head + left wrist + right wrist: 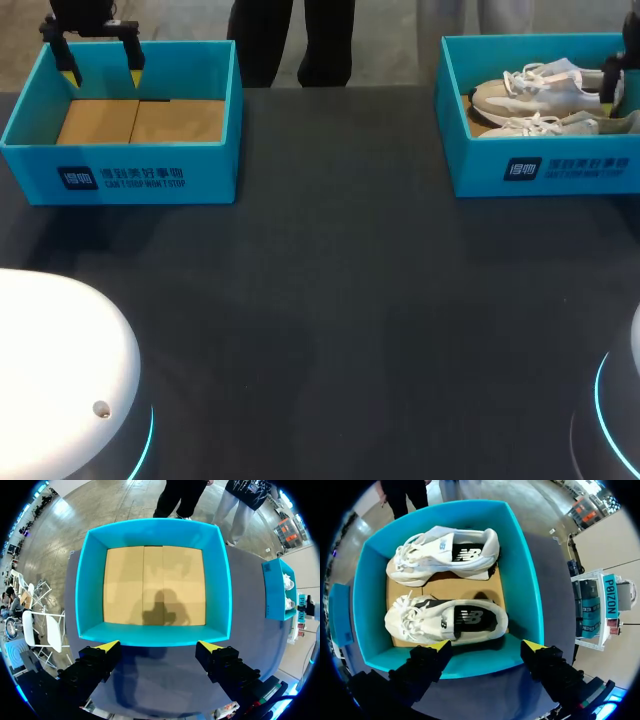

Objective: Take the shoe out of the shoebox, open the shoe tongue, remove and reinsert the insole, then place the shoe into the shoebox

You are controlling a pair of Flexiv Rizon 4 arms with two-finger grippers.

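Observation:
Two white lace-up shoes lie side by side in the teal shoebox (560, 165) at the table's far right. In the right wrist view the nearer shoe (445, 621) and the farther shoe (445, 555) both show their dark insoles. My right gripper (486, 646) hangs open above the shoebox wall (522, 580) nearest it, just short of the nearer shoe and touching nothing. In the head view it shows at the right edge (614, 88) over the shoes (530, 90). My left gripper (102, 72) stands open above a second, empty teal box (150, 170).
The empty box (90, 580) has a bare cardboard floor, and my left gripper (159, 646) hovers over its near wall. Dark tabletop (330, 300) stretches between the two boxes and toward the front.

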